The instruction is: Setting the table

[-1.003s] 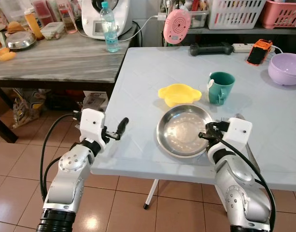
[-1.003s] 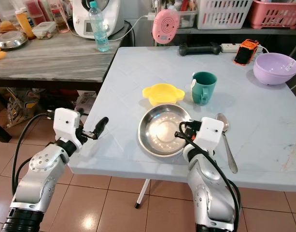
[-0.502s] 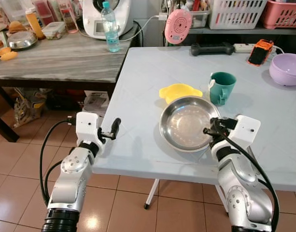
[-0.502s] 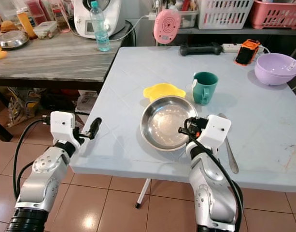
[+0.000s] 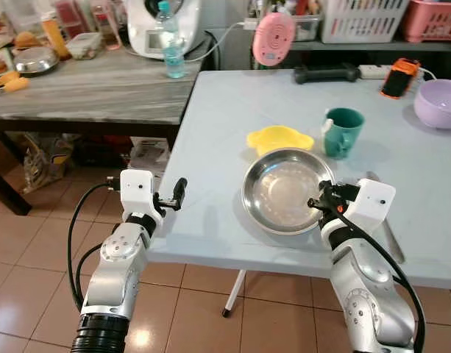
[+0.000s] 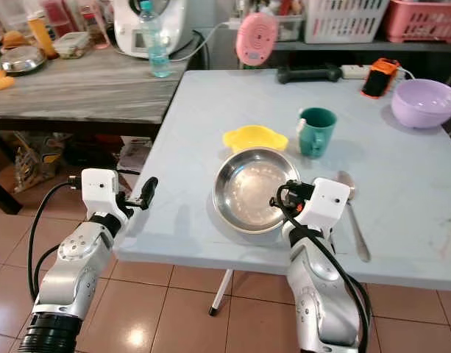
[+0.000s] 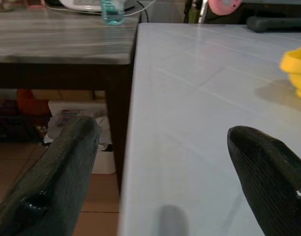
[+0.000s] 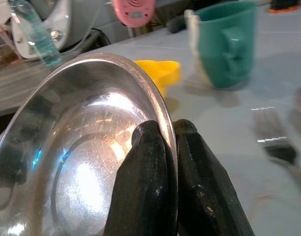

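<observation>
Pale blue desk [image 5: 232, 110] over terracotta floor tiles, with a grey wood-grain desk [image 5: 85, 84] alongside at the robot's left. Right gripper [image 8: 162, 147]: fingers pinched closed on the near-right rim of the single steel plate [image 5: 284, 190], which is held up above the desk near its front edge. Left gripper [image 5: 177, 195]: fingers spread wide, holding nothing, poised at the desk's left edge. Items on the blue desk: one yellow dish [image 5: 278, 138] just behind the plate, one green mug [image 5: 341, 132] beside it, one spoon [image 6: 354, 213] right of the plate, one lilac bowl [image 5: 438, 103] at the far right.
</observation>
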`<state>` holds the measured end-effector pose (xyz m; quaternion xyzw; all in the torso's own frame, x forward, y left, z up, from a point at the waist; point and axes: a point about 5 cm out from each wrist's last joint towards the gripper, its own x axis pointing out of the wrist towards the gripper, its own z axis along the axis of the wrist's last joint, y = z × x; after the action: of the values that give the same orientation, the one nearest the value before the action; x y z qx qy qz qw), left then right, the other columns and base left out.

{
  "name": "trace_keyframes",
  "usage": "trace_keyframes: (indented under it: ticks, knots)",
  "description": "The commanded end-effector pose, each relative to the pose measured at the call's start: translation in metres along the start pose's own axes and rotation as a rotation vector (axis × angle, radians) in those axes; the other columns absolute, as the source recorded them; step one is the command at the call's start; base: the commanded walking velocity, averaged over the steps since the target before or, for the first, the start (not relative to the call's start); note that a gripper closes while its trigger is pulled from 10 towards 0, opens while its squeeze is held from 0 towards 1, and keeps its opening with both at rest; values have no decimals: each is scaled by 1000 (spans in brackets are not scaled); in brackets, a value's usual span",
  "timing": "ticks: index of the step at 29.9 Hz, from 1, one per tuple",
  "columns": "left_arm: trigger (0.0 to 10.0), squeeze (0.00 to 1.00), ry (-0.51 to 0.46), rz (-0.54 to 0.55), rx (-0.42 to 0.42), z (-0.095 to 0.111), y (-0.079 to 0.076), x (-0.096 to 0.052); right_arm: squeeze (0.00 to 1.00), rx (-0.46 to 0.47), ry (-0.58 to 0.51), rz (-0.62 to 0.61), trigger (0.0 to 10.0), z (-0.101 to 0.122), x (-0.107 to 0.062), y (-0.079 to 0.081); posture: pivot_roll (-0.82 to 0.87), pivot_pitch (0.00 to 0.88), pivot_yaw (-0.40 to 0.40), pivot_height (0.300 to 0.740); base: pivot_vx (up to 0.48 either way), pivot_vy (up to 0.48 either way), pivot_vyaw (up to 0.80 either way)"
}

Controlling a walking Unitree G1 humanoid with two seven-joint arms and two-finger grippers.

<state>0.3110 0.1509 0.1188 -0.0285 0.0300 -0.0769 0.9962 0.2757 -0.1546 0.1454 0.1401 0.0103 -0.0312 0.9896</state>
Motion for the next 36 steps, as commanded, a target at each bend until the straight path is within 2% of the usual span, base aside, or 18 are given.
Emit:
trace_keyframes:
  ticks: [1, 8, 14, 36]
  knots:
    - [10000, 0, 14, 17, 6, -2, 5, -1, 0, 2, -32, 33, 10000, 6, -1, 8, -65, 23, 59, 740, 0, 480, 0]
    - [10000, 0, 16, 8, 12, -4, 3, -1, 0, -35, -51, 47, 10000, 8, 0, 11, -62, 19, 52, 740, 0, 480, 0]
    - [10000, 0, 17, 5, 13, -4, 3, -1, 0, -3, -59, 45, 10000, 13, 1, 14, -62, 16, 52, 740, 0, 480, 0]
    - [10000, 0, 27, -2, 26, -7, 3, 0, 0, -28, -71, 63, 10000, 13, 2, 19, -45, 21, 45, 740, 0, 480, 0]
